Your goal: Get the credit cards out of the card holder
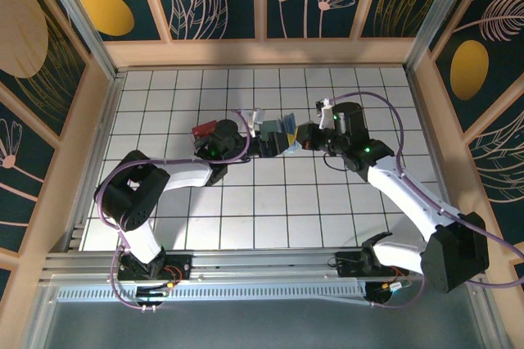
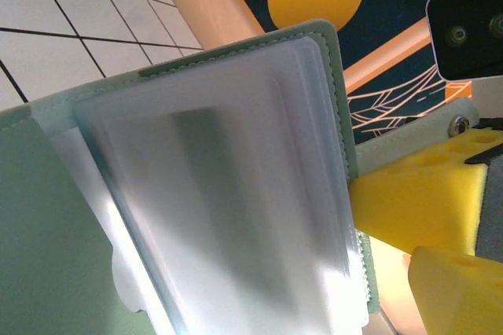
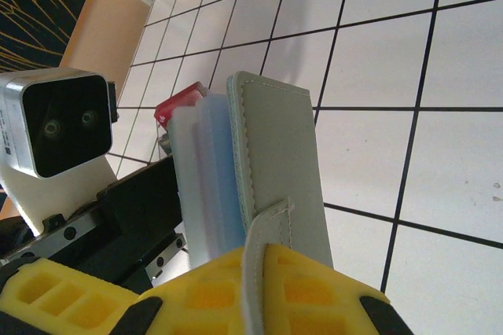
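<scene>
The card holder is held up above the tiles at mid-table, between the two grippers. My right gripper is shut on its stitched strap, with a yellow pad on each side. The pale green cover stands upright, with whitish and blue sleeves behind it. In the left wrist view the holder is very close, its frosted sleeves fanned open. The right gripper's yellow fingers are at its edge. My left gripper is right against the holder's left side, its jaws hidden. No credit cards show in the sleeves.
A clear box with red contents lies on the tiles behind the left wrist. Wooden walls enclose the white tiled table.
</scene>
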You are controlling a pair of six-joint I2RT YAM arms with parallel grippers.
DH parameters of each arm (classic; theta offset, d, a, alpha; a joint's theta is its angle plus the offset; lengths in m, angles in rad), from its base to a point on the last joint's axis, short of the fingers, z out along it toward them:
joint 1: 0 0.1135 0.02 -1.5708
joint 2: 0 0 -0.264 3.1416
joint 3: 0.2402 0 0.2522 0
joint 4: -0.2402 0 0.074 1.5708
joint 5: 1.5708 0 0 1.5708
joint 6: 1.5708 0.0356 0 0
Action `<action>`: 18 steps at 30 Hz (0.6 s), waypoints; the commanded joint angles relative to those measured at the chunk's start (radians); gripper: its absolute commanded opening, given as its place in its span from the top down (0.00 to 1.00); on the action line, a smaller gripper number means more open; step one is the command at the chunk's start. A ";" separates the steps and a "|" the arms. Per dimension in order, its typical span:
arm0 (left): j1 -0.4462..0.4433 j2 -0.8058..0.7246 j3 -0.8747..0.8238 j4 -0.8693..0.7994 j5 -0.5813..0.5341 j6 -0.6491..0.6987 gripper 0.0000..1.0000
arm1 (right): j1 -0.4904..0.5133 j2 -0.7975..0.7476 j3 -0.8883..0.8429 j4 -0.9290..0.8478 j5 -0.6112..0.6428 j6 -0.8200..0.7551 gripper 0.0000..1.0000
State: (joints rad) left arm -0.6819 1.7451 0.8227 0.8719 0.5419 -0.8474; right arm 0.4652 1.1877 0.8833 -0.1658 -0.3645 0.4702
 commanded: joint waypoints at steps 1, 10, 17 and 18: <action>-0.005 -0.025 0.006 0.053 0.011 -0.006 0.01 | 0.009 -0.028 0.023 0.025 -0.019 0.016 1.00; -0.005 -0.064 -0.010 0.051 -0.001 -0.004 0.17 | 0.012 -0.038 0.023 0.018 0.005 0.019 1.00; -0.004 -0.089 -0.011 0.007 -0.016 0.022 0.31 | 0.009 -0.052 0.015 0.018 0.028 0.022 1.00; -0.005 -0.093 -0.011 0.001 -0.019 0.026 0.33 | 0.010 -0.055 0.015 0.015 0.031 0.021 1.00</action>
State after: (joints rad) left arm -0.6819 1.6978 0.8162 0.8524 0.5159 -0.8425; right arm 0.4675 1.1599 0.8837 -0.1638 -0.3595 0.4808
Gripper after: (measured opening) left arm 0.683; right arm 0.058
